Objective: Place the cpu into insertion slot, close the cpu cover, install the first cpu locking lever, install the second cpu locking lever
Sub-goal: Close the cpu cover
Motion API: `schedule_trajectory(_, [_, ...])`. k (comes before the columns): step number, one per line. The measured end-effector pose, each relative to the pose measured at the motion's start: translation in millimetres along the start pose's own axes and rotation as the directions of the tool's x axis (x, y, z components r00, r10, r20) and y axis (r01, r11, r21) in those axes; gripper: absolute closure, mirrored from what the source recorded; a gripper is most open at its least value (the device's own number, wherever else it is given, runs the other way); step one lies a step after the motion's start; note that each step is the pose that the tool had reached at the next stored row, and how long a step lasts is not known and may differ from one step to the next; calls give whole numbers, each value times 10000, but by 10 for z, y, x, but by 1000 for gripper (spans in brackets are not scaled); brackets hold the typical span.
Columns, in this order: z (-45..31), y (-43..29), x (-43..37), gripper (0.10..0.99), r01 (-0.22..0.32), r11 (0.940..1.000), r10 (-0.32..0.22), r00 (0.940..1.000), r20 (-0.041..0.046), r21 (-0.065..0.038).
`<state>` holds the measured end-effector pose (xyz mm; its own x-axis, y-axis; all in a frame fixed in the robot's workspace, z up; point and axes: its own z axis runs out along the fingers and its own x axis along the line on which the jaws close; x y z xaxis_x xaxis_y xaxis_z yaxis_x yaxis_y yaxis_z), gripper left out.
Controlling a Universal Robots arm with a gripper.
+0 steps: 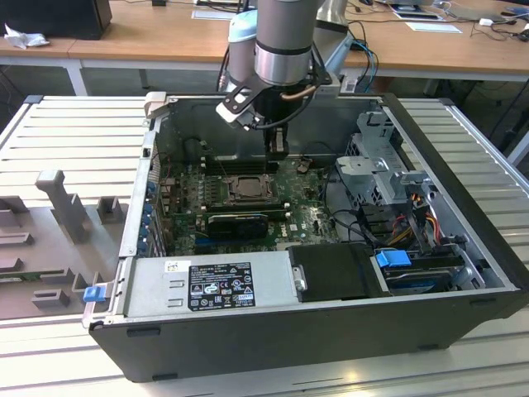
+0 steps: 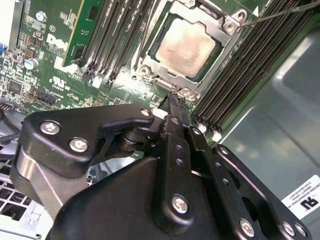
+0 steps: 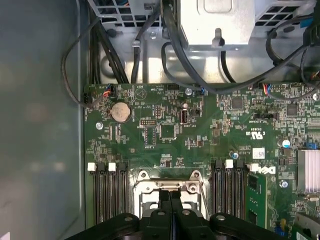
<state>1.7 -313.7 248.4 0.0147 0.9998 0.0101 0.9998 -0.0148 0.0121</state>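
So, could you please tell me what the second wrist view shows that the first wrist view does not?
Second wrist view: the cpu sits in the slot, its pale face framed by the cover.
First wrist view: a coin battery on the board, with black cables and a metal bracket beyond its edge.
Both wrist views: the shut gripper at the slot's rim, the green board, and black memory slots on either side of the slot.
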Motion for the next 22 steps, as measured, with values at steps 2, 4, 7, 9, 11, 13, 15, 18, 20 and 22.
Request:
schedule_trajectory(2, [1,-21,-1,980,-1,10000,1,10000,0,0])
schedule_trajectory(4, [3,-39,-1,980,0,10000,0,10000,0,0])
schedule_trajectory(7, [5,-71,-1,980,0,10000,0,10000,0,0])
schedule_trajectory(9, [7,-103,-2,980,0,10000,0,10000,0,0])
schedule_trajectory(11, [8,-128,-2,980,-1,10000,1,10000,0,0])
schedule_trajectory(13, [10,-164,-3,980,0,10000,0,10000,-1,0])
schedule_trajectory(15, [11,-184,-3,980,0,10000,0,10000,-1,0])
schedule_trajectory(18, [13,-226,-3,980,0,10000,0,10000,-1,-1])
schedule_trajectory(20, [14,-246,-4,980,-1,10000,1,10000,-1,0])
schedule_trajectory(22, [15,-267,-4,980,-1,10000,1,10000,0,0])
